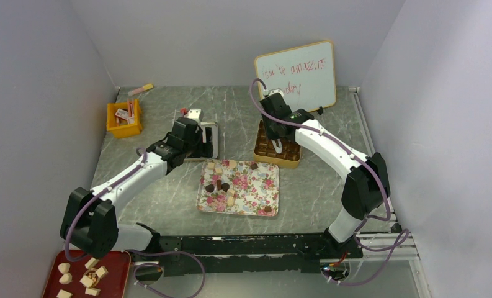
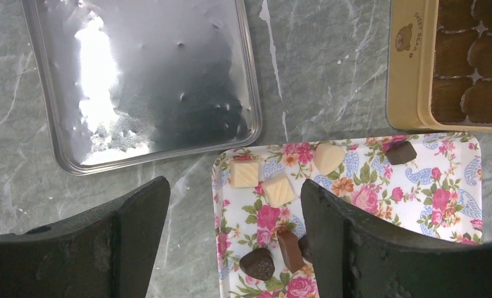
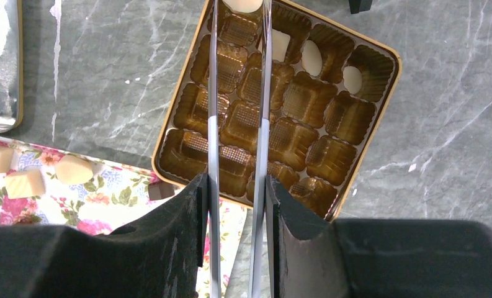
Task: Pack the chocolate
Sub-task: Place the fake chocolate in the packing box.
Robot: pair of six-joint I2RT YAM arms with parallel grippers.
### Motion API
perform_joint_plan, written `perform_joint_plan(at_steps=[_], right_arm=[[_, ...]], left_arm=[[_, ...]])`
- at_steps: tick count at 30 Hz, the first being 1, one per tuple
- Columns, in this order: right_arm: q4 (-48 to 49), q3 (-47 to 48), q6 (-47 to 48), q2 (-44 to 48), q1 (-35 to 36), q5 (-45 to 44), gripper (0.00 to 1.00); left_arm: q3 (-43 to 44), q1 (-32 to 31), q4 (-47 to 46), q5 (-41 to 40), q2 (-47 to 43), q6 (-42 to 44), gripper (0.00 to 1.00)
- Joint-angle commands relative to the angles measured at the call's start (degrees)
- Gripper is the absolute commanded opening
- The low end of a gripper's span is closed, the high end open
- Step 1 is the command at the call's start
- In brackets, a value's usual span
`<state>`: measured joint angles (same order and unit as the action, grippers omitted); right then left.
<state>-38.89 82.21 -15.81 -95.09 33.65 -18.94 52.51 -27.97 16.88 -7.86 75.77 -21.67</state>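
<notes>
Just past the far right corner of your floral tray point(image 1: 259, 192) sits the gold box point(image 3: 348, 115), your left claw point(image 2: 232, 192) hangs spread wide by the tray's far left corner, your right claw point(image 3: 236, 183) above the box pinches thin metal tweezers point(image 3: 213, 93), and chocolate pieces point(image 2: 278, 189) lie loose on the tray.

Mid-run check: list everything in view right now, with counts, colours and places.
Floral tray: one, pink-flowered, centre.
Box: one, gold, beyond floral tray, right.
Lid: one, silver, left of box.
Red tray: one, near left.
Chocolates: about nine, dark, brown and cream, on floral tray; four cream in box; several cream on red tray.
Bin: one, yellow, far left, holding red-and-white packets.
Stick: one, pink and yellow, behind bin.
Whiteboard: one, red writing, back wall.
Tweezers: one pair, silver, over box.
Left fingers: open, over floral tray's corner.
Right fingers: shut on tweezers.
</notes>
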Motion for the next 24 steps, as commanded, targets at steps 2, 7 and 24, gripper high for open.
perform_joint_plan(at_steps=[2,7,24], right_arm=[[3.2,0.8,0.7,0.5,-0.5,0.3,0.32],[3.0,0.8,0.9,0.6,-0.6,0.4,0.36],[3.0,0.1,1.2,1.1,-1.0,1.0,0.39]], left_arm=[[1.6,-0.2,-2.1,0.4,-0.1,1.0,0.82],[1.8,-0.2,-2.1,0.5,0.0,1.0,0.82],[2.1,-0.2,-2.0,0.8,-0.1,0.7,0.82]])
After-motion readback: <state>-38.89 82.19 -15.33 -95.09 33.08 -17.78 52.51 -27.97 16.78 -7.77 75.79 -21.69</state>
